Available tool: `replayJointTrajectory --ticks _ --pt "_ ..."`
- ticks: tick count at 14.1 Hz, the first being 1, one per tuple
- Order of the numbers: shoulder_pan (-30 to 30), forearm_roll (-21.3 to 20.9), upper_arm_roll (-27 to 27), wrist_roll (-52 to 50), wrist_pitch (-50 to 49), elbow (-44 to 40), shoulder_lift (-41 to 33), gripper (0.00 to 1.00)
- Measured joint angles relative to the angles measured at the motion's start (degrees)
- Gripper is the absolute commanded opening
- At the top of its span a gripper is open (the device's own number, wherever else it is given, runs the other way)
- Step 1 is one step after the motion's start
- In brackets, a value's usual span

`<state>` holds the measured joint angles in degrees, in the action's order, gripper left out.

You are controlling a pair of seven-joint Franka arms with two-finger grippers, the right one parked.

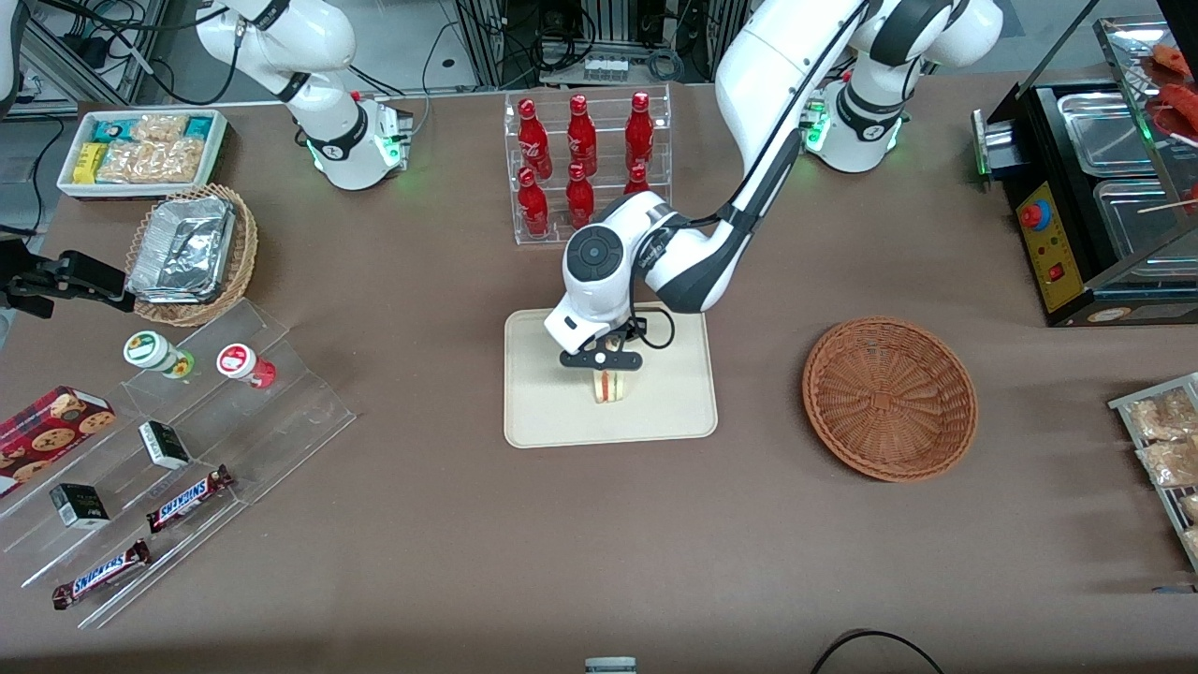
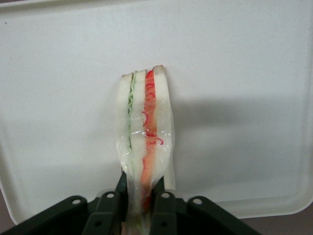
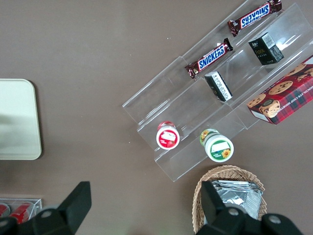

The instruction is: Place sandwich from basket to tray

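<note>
Gripper: opening around sandwich, edge-on directly beneath it, long axis running straight out from the fingers, on the tray. Basket empty, well apart on surface.

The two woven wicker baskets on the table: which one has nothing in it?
The round reddish-brown wicker basket beside the cream tray; the lighter tan basket holds foil containers. The gripper is releasing the sandwich on the tray.

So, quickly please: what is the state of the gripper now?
Gripper: opening around the sandwich, releasing it on the tray.
</note>
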<state>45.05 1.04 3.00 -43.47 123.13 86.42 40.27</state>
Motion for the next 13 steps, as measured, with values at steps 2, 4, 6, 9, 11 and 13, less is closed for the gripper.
replayJointTrajectory --ticks 2,4,6,9,11,13 --pt "0.00 0.00 -0.09 -0.12 0.03 -0.50 -0.02 1.00" --pt "-0.03 -0.01 -0.43 -2.85 0.06 -1.56 -0.37 1.00" --pt "-0.26 -0.06 -1.41 -5.66 -0.44 -2.56 -2.05 1.00" --pt "-1.85 -0.04 -3.88 -6.37 -7.51 -3.33 -7.87 1.00" --pt "-5.09 -0.02 -4.34 -6.69 -12.97 -3.44 -12.88 1.00" --pt "-9.49 0.00 -4.46 -6.46 -18.56 -3.40 -17.68 1.00"
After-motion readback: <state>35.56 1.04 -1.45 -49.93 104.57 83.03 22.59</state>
